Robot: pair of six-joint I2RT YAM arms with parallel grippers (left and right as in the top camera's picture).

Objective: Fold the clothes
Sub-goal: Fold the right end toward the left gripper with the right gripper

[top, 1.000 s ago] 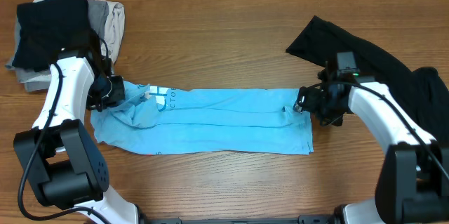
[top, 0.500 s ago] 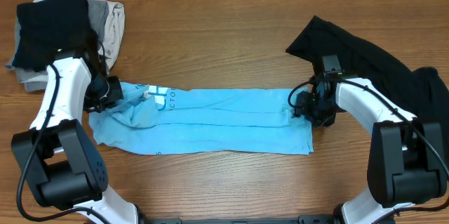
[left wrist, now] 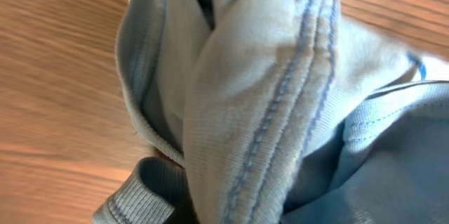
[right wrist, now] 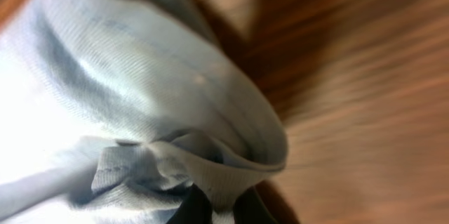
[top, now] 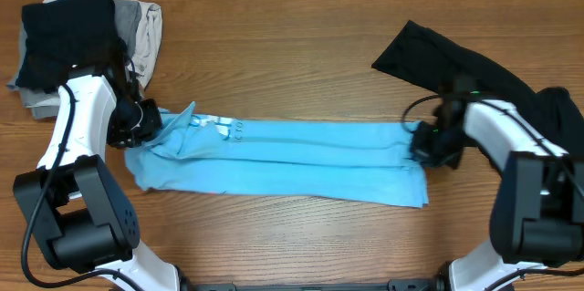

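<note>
While both arms hold it, the light blue T-shirt (top: 283,159) lies as a long narrow band, left to right across the middle of the bench (top: 292,54).

- Left end effector (top: 149,119): closed on the shirt's left end. Bunched fabric with a double-stitched hem fills the left wrist view.
- Right end effector (top: 420,141): closed on the shirt's right end. A gathered fold of blue cloth fills the right wrist view, blurred.

Around:
- A loose black garment (top: 456,58) sprawls rear right. Its near edge is just behind the right end effector, and the right arm crosses over it.
- A folded black garment (top: 64,31) sits on a grey garment (top: 146,26) in the rear-left corner, just behind the left arm.

Surface: brown wood grain, with a paler strip along the far edge.

Room: bare wood behind the shirt between the two piles, plus a narrower bare strip in front of it. The arm bases take both near corners.
</note>
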